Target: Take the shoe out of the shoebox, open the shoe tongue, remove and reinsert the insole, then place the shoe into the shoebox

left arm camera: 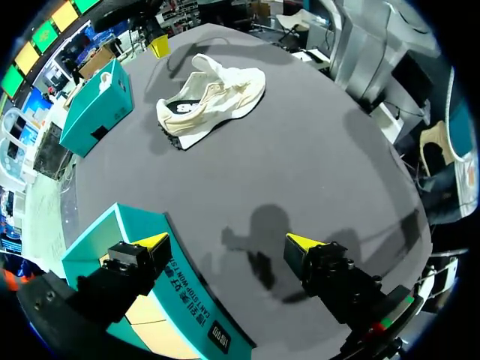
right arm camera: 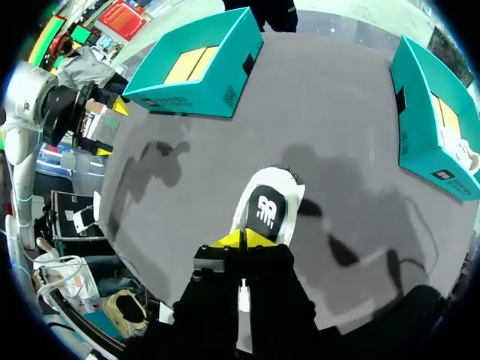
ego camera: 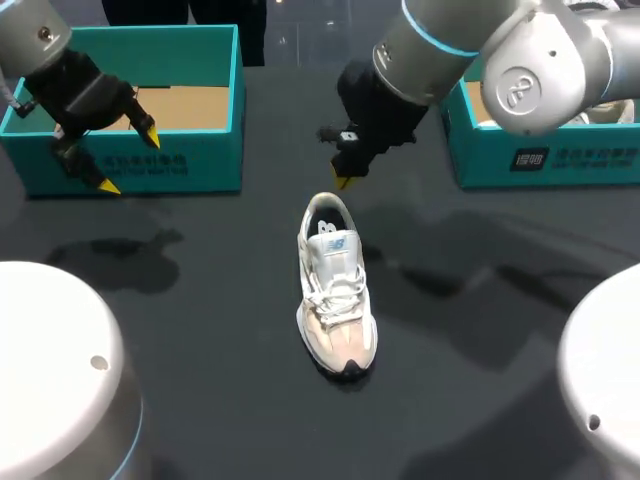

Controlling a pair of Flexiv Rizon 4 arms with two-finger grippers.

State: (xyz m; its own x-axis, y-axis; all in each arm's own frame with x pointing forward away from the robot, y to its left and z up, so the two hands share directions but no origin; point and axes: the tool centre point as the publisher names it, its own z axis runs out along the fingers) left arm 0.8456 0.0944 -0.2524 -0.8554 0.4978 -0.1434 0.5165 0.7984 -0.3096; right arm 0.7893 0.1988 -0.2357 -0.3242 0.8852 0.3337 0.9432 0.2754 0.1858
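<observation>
A white and cream sneaker lies alone on the dark table, toe toward the front edge and heel toward the back. It also shows in the left wrist view and in the right wrist view. My right gripper hangs just over the heel end with its yellow tips pressed together, shut; I see nothing between them. My left gripper stands wide open at the front wall of the left teal shoebox, far from the shoe, with nothing between its fingers.
A second teal shoebox stands at the back right with something white inside. The left shoebox shows a bare cardboard floor. White rounded arm bases fill the front corners.
</observation>
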